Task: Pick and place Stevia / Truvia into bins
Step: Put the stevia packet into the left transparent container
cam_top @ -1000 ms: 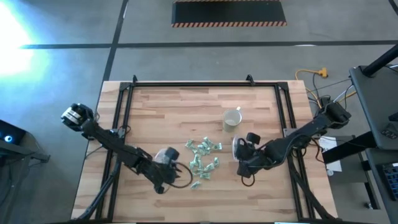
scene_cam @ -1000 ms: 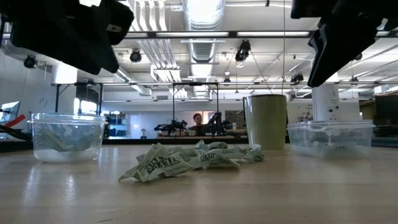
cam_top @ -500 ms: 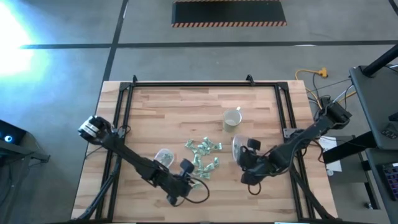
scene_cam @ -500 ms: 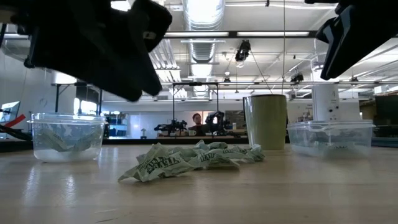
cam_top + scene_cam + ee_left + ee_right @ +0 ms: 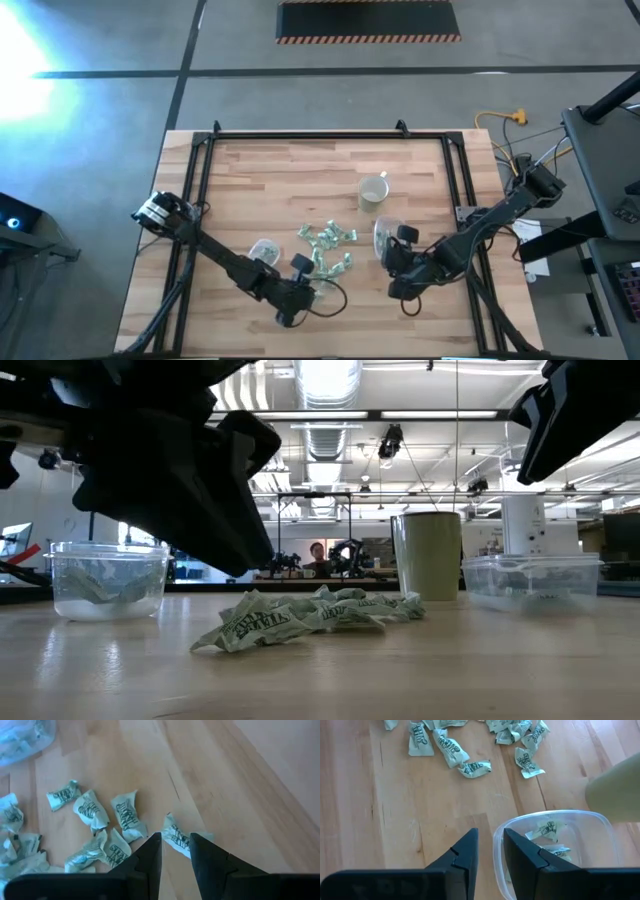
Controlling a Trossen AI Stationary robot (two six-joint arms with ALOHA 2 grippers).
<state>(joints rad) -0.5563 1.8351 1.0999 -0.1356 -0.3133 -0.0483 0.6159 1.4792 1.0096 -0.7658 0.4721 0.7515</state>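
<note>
Pale green and white Stevia packets (image 5: 325, 248) lie in a loose pile mid-table, crumpled and flat on the wood (image 5: 310, 615). The round clear tub (image 5: 264, 248) stands left of the pile and holds packets (image 5: 108, 580). The rounded-rectangular tub (image 5: 384, 236) stands to the pile's right with a few packets inside (image 5: 547, 827). My left gripper (image 5: 303, 300) hovers, narrowly open, at the pile's near side; one stray packet (image 5: 176, 836) lies just ahead of its fingertips (image 5: 175, 842). My right gripper (image 5: 398, 288), narrowly open, hangs above the near rim (image 5: 545, 814) of the rectangular tub.
An olive-green mug (image 5: 373, 190) stands behind the rectangular tub, toward the far edge. A black frame runs around the table (image 5: 300, 135). Bare wood (image 5: 260, 180) lies left and far of the pile. A person sits far off in the room (image 5: 318, 552).
My left gripper has swung from over the round tub toward the table's right and near edge, ending low over the near side of the pile. My right gripper has drawn back a little toward the near edge. The packets and tubs have stayed put.
</note>
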